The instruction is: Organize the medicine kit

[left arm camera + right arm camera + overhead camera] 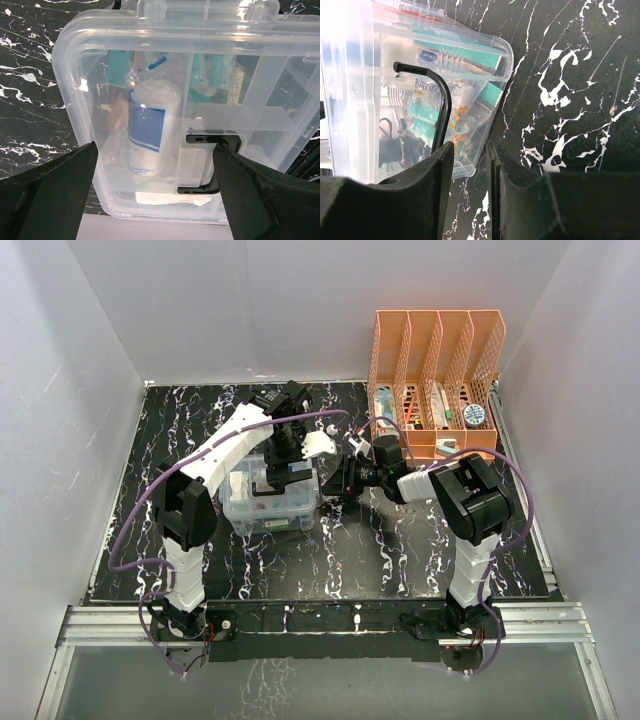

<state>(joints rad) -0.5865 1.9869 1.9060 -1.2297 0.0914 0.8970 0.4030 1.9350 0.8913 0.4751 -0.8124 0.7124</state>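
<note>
From above we see the medicine kit (258, 510) mid-worktop (400, 550). The wrist views show the grips: left fingers (47, 195) spread wide over it, right fingers (420, 192) narrowly gapped at its corner. Whether the right fingers are grasping, we cannot tell.

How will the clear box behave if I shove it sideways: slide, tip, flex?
Probably slides rather than tips: the clear box sits low and broad on the table. Its thin walls may flex. Loose packets inside could shift.

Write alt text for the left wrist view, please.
Looking down on the clear medicine kit, its tray dividers showing through the top, with the left gripper open wide above its near edge. Inside lie a blue-labelled white package and teal packets; black marbled table surrounds it.
</note>
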